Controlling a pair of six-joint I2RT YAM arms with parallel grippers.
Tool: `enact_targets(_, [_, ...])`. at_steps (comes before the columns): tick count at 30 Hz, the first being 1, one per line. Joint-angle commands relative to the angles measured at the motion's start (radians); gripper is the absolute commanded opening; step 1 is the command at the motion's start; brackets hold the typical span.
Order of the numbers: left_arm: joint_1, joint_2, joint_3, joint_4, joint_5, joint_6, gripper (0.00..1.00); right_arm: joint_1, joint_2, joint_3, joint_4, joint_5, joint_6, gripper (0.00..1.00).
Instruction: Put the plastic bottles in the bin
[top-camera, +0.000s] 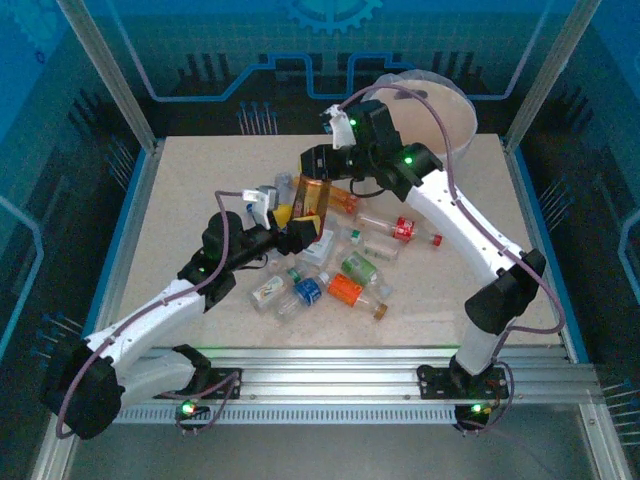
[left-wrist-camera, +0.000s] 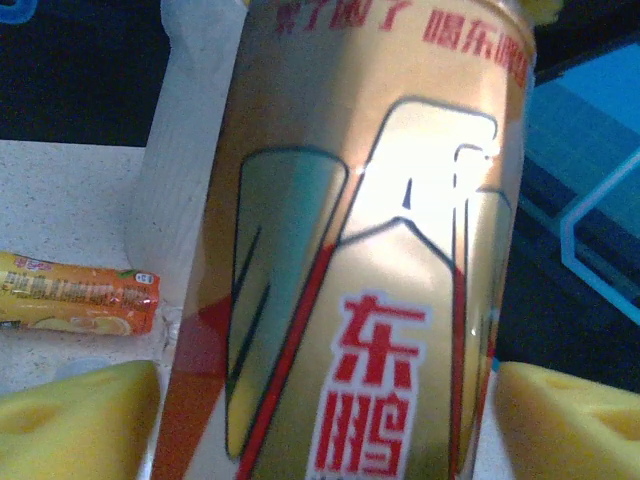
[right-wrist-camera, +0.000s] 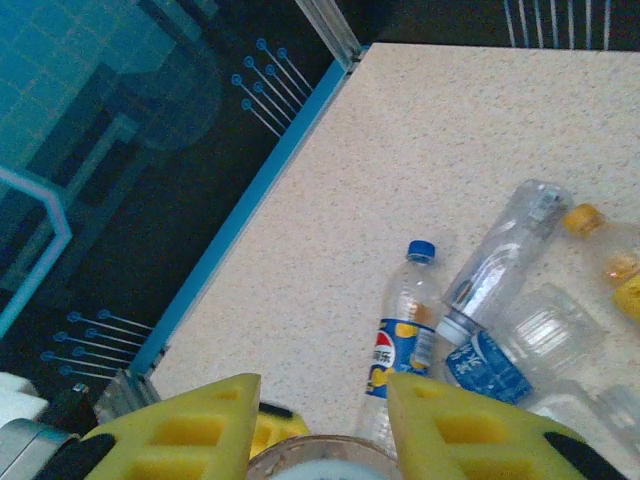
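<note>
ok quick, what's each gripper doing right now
Left gripper: open, straddling the gold bottle.
Right gripper: shut on the gold bottle.

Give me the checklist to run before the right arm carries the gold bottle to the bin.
1. Right gripper shut on the gold-labelled bottle: ok.
2. Left gripper clear of that bottle: cannot tell; its fingers flank the label closely.
3. Bin upright, mouth open: ok.
4. Bin within the right arm's reach: likely ok; it stands just behind that arm.
5. Table cleared: not ok; the orange-labelled bottle and others lie there.
</note>
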Motion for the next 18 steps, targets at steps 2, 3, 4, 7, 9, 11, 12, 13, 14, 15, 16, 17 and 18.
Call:
enact_targets(2, [-0.004, -0.042, 0.017, -0.013, -0.054, 0.018, 0.99, 0.006, 0.044, 0.170, -0.103, 0.111, -0.094, 0.00])
enact_targets(3, [-0.005, -0.053, 0.014, -0.022, -0.068, 0.019, 0.99, 0.004, 0.063, 0.230, -0.137, 0.151, -0.120, 0.00])
enact_targets(4, [-0.005, -0.061, 0.011, -0.028, -0.077, 0.020, 0.99, 0.002, 0.084, 0.290, -0.170, 0.191, -0.141, 0.00])
enact_targets(7, [-0.004, -0.085, 0.001, -0.047, -0.097, 0.026, 0.99, -0.006, 0.172, 0.517, -0.281, 0.321, -0.211, 0.00])
enact_targets(9, [-0.004, -0.099, -0.008, -0.061, -0.112, 0.032, 0.99, -0.016, 0.234, 0.672, -0.334, 0.393, -0.257, 0.00])
enact_targets(11, [-0.004, -0.114, -0.017, -0.068, -0.135, 0.034, 0.99, -0.032, 0.279, 0.777, -0.352, 0.462, -0.299, 0.00])
enact_targets(12, [-0.004, -0.122, -0.024, -0.070, -0.145, 0.034, 0.99, -0.043, 0.293, 0.811, -0.348, 0.499, -0.320, 0.00])
enact_targets(13, [-0.005, -0.128, -0.029, -0.072, -0.152, 0.036, 0.99, -0.056, 0.297, 0.820, -0.335, 0.533, -0.334, 0.00])
enact_targets(14, [-0.005, -0.136, -0.035, -0.072, -0.162, 0.037, 0.99, -0.072, 0.294, 0.816, -0.315, 0.567, -0.346, 0.00])
enact_targets(15, [-0.004, -0.142, -0.040, -0.076, -0.170, 0.037, 0.99, -0.093, 0.290, 0.805, -0.294, 0.588, -0.358, 0.00])
enact_targets(16, [-0.005, -0.145, -0.044, -0.079, -0.176, 0.038, 0.99, -0.111, 0.287, 0.797, -0.282, 0.600, -0.362, 0.00])
enact_targets(17, [-0.004, -0.149, -0.047, -0.082, -0.180, 0.040, 0.99, -0.137, 0.286, 0.793, -0.274, 0.604, -0.361, 0.00])
enact_targets(18, [-0.004, -0.151, -0.048, -0.087, -0.183, 0.042, 0.99, -0.161, 0.285, 0.790, -0.267, 0.605, -0.363, 0.00])
